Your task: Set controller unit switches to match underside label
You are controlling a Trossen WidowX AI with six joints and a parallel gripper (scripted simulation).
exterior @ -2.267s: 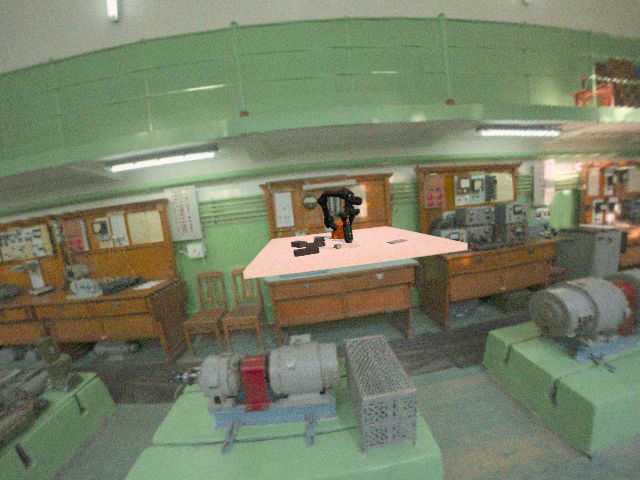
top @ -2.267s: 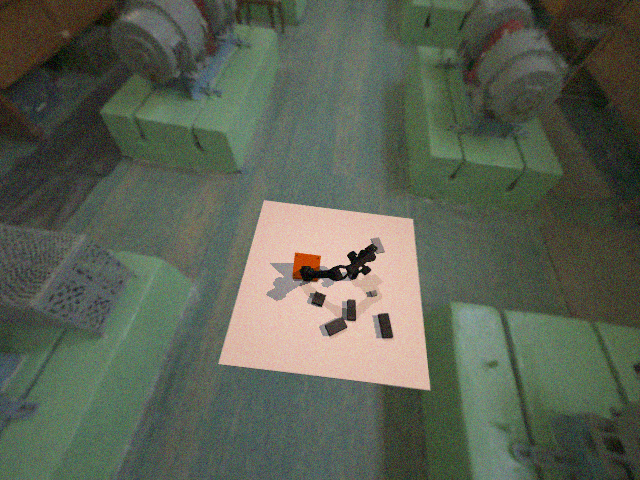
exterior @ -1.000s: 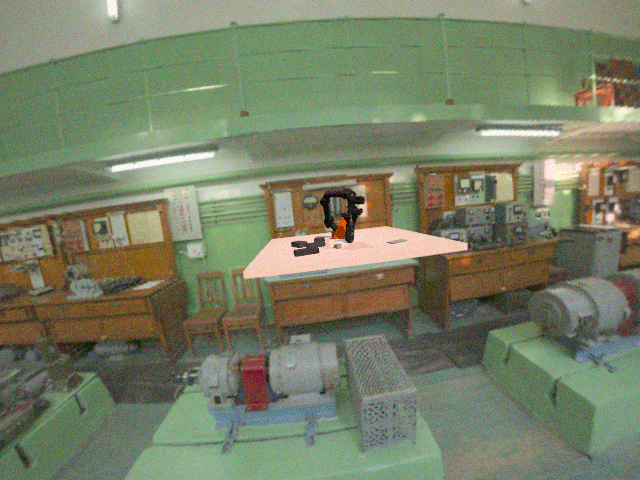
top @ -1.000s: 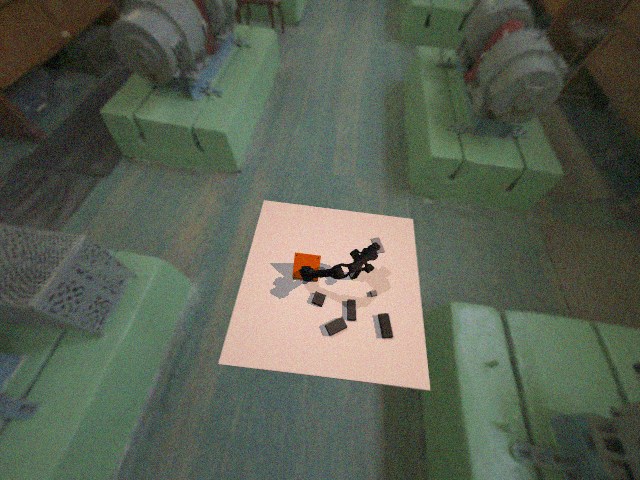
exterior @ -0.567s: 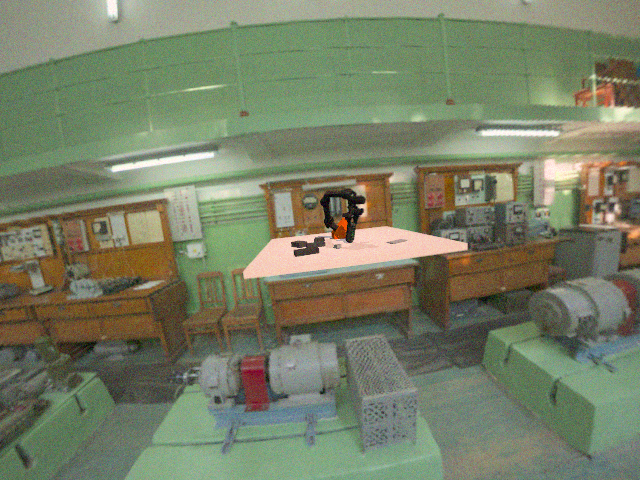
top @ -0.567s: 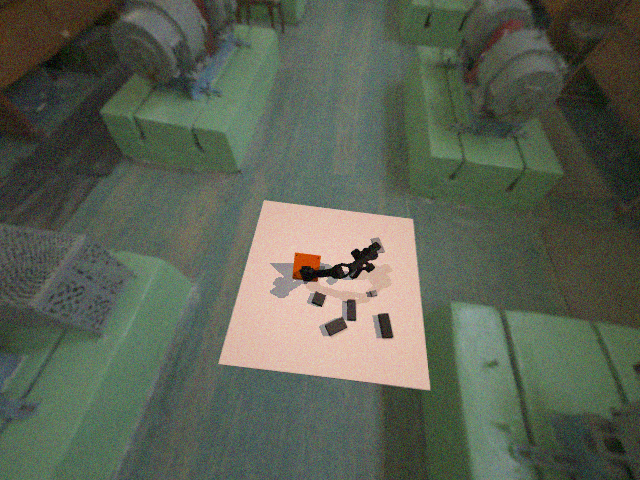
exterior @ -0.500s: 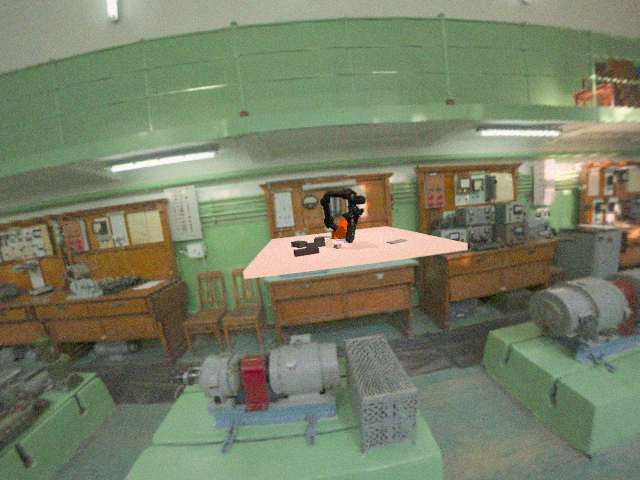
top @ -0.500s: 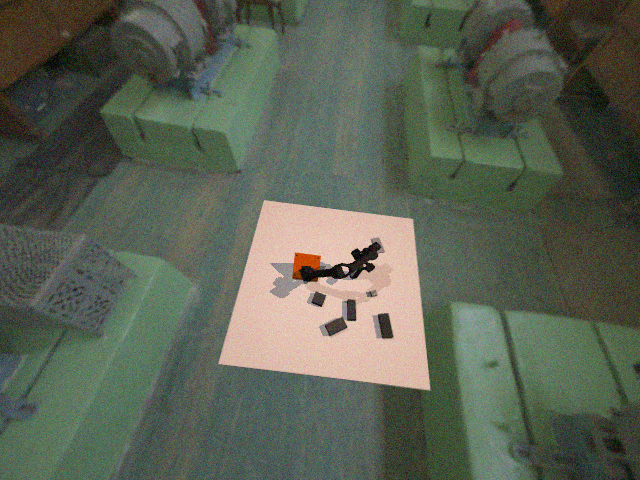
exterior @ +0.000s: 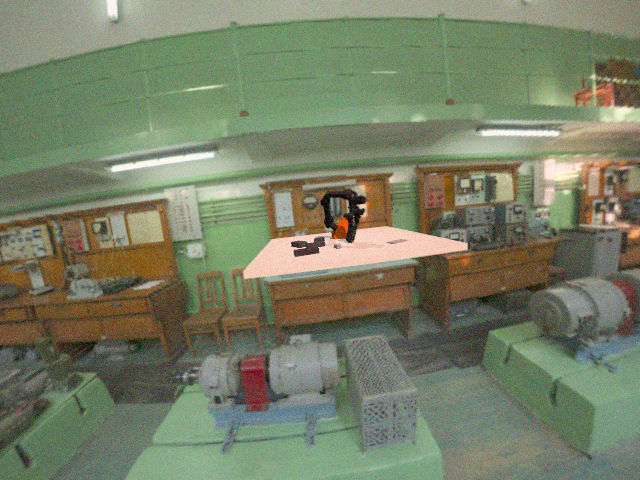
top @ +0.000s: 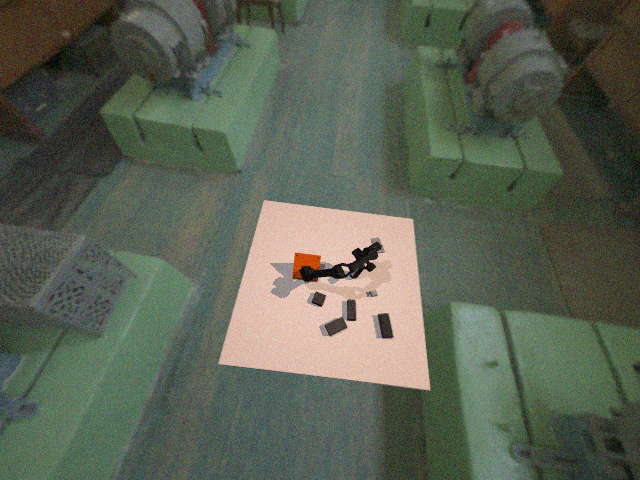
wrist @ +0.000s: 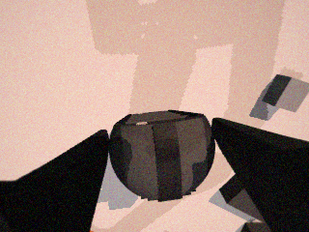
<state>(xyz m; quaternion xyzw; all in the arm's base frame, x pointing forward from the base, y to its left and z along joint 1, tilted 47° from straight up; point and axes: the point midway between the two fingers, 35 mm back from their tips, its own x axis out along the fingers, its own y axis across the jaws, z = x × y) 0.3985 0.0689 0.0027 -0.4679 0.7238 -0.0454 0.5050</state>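
Observation:
The dark grey controller unit (wrist: 140,159) fills the middle of the wrist view, with a rounded end and its dark central band facing the camera. Its top is seen almost edge-on as a thin sliver at the far edge. No switch setting or label can be read. My gripper (wrist: 160,130) (exterior: 352,231) is shut on the unit, with a black fingertip at each side. The unit is steeply tilted in the grip. Its height above the bench (top: 258,335) (exterior: 273,263) cannot be told. In the top and exterior views the arm and unit merge into one dark shape.
Dark blocks (top: 334,326) (top: 384,326) (top: 351,310) (top: 318,298) lie beside the arm, near a small grey part (top: 371,293). A flat grey module (exterior: 397,241) lies on the other side. A two-tone block (wrist: 294,92) shows right in the wrist view. The arm stands at the orange plate (top: 306,259).

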